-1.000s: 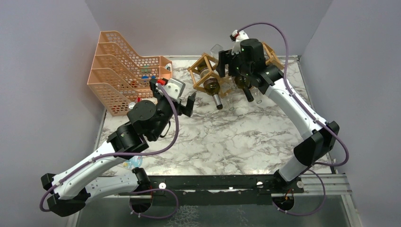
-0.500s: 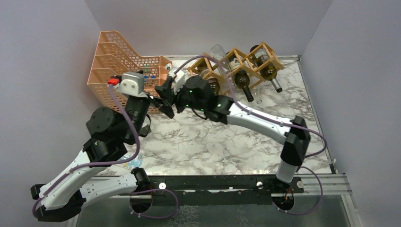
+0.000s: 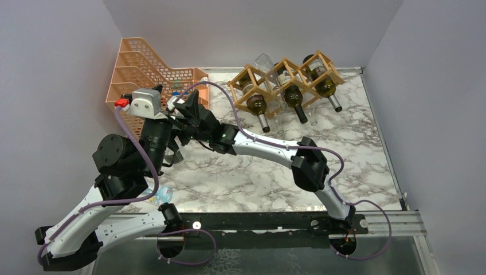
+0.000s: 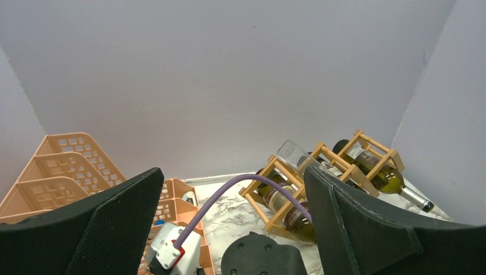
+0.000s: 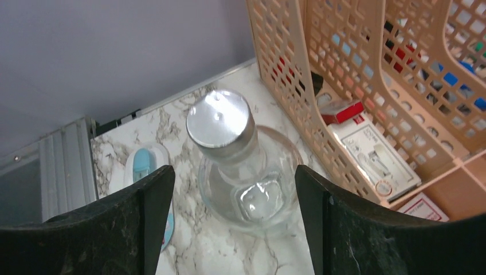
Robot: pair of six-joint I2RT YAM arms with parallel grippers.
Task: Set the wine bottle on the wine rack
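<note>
While the right jaws hang wide open above the clear wine bottle [image 5: 229, 143], holding nothing, the bottle stands upright on the counter [image 3: 258, 172] at 9 o'clock, just beside the orange tray [image 5: 286, 69]. The wine rack [image 3: 269, 80] sits at 1 o'clock. The left jaws are wide open and empty.

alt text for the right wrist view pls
A clear glass bottle with a silver cap stands upright on the marble table, between the fingers of the open right tool. An orange mesh tray holding small boxes stands beside it.
</note>
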